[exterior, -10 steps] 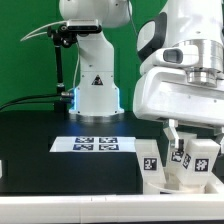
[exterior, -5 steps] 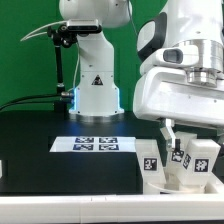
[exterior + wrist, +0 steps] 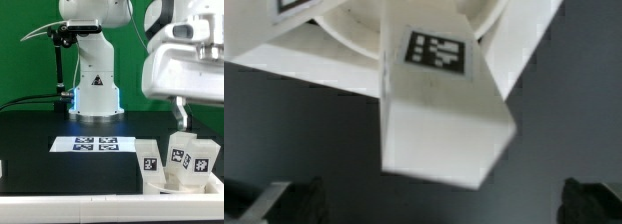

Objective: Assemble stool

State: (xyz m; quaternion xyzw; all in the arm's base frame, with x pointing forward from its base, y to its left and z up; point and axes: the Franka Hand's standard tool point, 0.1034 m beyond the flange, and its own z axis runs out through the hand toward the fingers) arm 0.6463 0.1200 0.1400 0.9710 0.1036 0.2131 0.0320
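At the exterior view's lower right, the stool [image 3: 180, 160] stands legs-up on the worktop [image 3: 50, 170]. The end effector [image 3: 183, 112] hangs above, fingers apart, empty; backing away seems next.

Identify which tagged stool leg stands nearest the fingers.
The right leg, directly beneath the raised open fingers; the other two legs stand to its left.
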